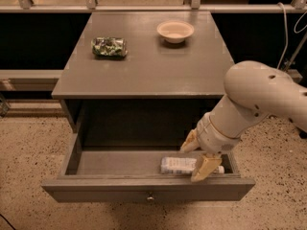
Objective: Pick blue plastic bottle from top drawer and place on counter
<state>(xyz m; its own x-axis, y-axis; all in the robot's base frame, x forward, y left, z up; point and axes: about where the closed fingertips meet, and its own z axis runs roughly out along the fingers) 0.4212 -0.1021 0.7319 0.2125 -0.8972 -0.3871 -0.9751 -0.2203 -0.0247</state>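
Spanning the cabinet, the flat grey wooden tabletop (pixel 144 66) sits above the wide, shallow grey wooden top drawer (pixel 120 188), which stands open. The cream two-finger tool (pixel 190 163) reaches into the drawer's right front, fingers spread either side of the small clear blue-labelled plastic bottle (pixel 171 165) lying flat. The bottle is probably light, slick and squashable, so grip it mid-body. Its label cannot be read.

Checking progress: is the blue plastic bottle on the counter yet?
No, the blue plastic bottle lies in the top drawer, with the gripper at its capped end.
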